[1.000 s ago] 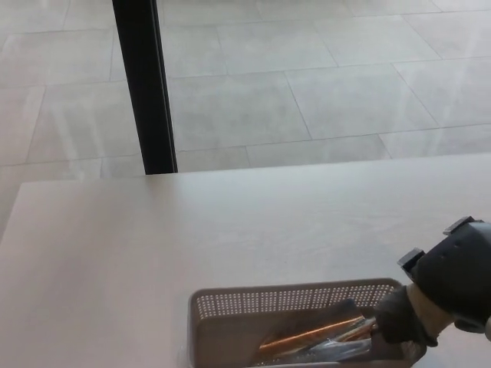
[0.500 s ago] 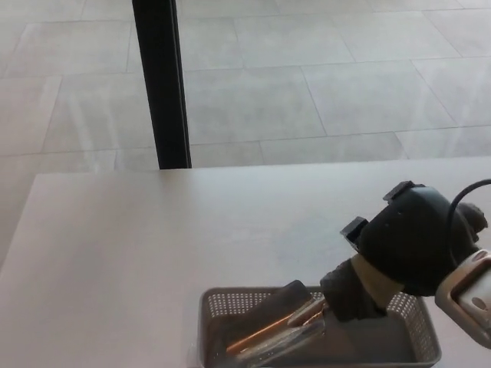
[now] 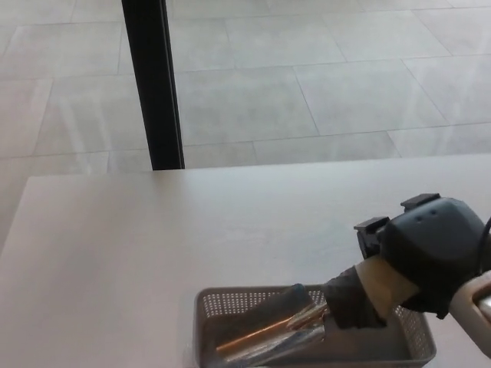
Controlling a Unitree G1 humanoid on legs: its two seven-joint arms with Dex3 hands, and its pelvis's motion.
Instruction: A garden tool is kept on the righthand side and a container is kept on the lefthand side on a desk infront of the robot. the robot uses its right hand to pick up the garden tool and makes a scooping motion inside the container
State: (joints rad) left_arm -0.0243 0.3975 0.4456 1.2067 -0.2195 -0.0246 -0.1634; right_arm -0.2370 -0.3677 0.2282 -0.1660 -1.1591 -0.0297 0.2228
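The pale bench [image 3: 115, 245] carries a grey perforated container [image 3: 230, 303] at its near edge. The right hand [image 3: 354, 299] is closed around the garden tool [image 3: 268, 333], whose blade lies tilted inside the container.

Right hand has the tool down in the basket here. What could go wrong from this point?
The garden tool lies low inside the container, held by the right hand. Its tip points toward the container's left wall, so a further sweep could catch the perforated wall and drag or tip the light-looking container. The container sits at the near edge of the desk, partly out of frame, so a shove might push it off. The grip itself is partly hidden, so slippage cannot be ruled out.
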